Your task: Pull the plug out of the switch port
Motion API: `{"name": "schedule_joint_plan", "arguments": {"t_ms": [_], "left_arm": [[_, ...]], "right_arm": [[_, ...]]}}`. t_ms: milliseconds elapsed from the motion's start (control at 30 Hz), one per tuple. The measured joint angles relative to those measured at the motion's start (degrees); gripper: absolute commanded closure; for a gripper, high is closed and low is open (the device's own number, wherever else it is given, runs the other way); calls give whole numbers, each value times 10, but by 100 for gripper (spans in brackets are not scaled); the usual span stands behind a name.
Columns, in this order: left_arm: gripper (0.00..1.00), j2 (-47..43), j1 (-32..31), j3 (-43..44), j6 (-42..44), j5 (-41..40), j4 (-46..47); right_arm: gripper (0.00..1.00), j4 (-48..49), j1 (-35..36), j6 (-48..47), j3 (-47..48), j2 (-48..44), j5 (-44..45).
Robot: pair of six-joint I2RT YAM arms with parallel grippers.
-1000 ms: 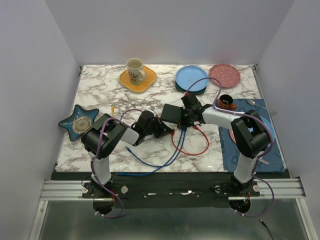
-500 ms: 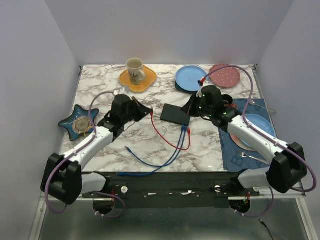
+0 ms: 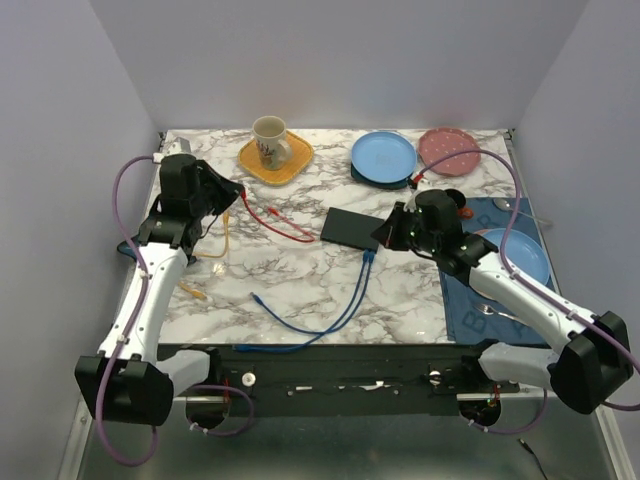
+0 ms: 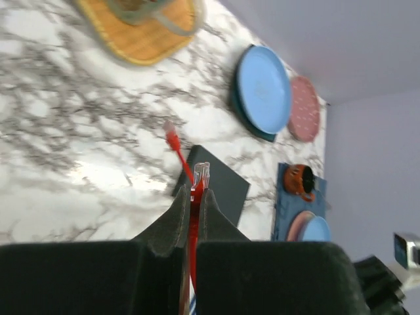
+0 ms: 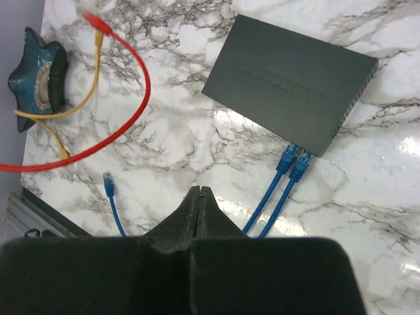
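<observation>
Left tool (image 4: pixel 195 197) clamped on red cable (image 5: pixel 148 84); right tool (image 5: pixel 199 197) together, empty; two blue plugs (image 5: pixel 293 161) sit in black switch (image 5: pixel 289 82).

Your left wrist view chops the mug (image 4: pixel 141 10) off at the top, the far red plug (image 4: pixel 172 138) is blurry, and sockets on the switch (image 3: pixel 352 228) are too tiny from above.

L arm (image 3: pixel 148 290) & R arm (image 3: pixel 520 290): white shells, black joints, purple cables (image 3: pixel 118 195) looping alongside. L gripper (image 4: pixel 191 197), R gripper (image 5: pixel 199 193): matte black, wedge fingers (image 5: pixel 176 226). Aluminium base rail (image 3: pixel 130 375).
</observation>
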Motion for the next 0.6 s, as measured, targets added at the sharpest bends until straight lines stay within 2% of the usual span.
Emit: {"name": "schedule_joint_plan", "arguments": {"t_ms": [133, 367, 433, 467, 500, 567, 600], "left_arm": [[100, 11, 38, 43, 6, -50, -55], [100, 33, 160, 31, -36, -110, -30], [85, 56, 189, 23, -49, -123, -17], [72, 64, 198, 19, -53, -126, -11], [47, 76, 209, 14, -57, -129, -4], [32, 93, 221, 8, -64, -130, 2], [19, 102, 224, 7, -68, -129, 3]], "right_arm": [[99, -3, 0, 1, -19, -22, 0], [99, -3, 0, 2, -52, -54, -3], [99, -3, 0, 2, -65, -70, -3], [99, -3, 0, 2, -71, -78, -3], [99, -3, 0, 2, -78, -85, -3], [99, -3, 0, 2, -89, -94, -3], [99, -3, 0, 2, -92, -95, -3]]}}
